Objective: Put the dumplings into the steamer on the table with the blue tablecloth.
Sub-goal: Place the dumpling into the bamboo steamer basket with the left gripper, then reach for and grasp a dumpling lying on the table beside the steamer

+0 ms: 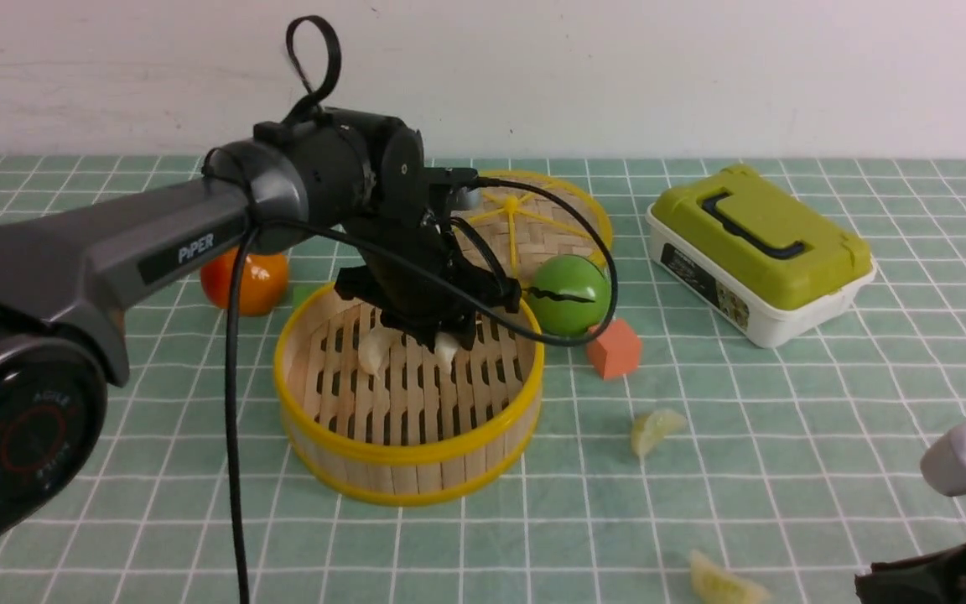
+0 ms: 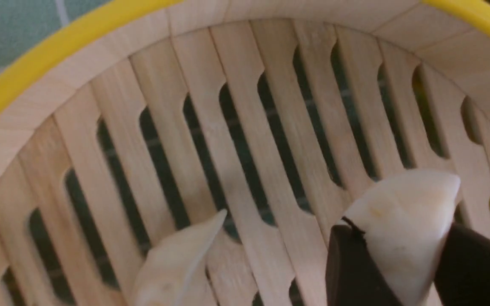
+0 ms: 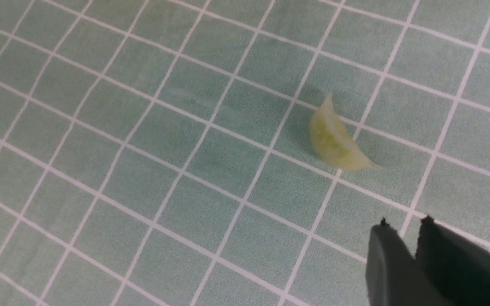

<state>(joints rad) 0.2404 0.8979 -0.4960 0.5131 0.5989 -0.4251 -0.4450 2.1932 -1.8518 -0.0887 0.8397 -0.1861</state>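
1. Steamer (image 1: 407,466) sits mid-surface (image 1: 785,436), with two dumplings (image 1: 372,351) inside.
2. Lid (image 1: 563,210) is behind it, pear (image 1: 257,281) behind-left, ball (image 1: 571,294) and block (image 1: 615,348) right.
3. Box (image 1: 760,243) lies toward the far right corner.
4. Two more dumplings (image 1: 655,429) lie right, toward the near edge.

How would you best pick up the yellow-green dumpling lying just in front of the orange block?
Pinch the yellow-green dumpling across its plump middle, coming straight down from above: it lies on the tablecloth as a crescent tapering to thin tips, so the middle probably offers the surest hold.

The left arm (image 1: 114,243) hides part of the woven lid (image 1: 550,226) and orange fruit (image 1: 261,285), centre frame. A yellow-green dumpling (image 1: 722,583) is cut by the bottom edge
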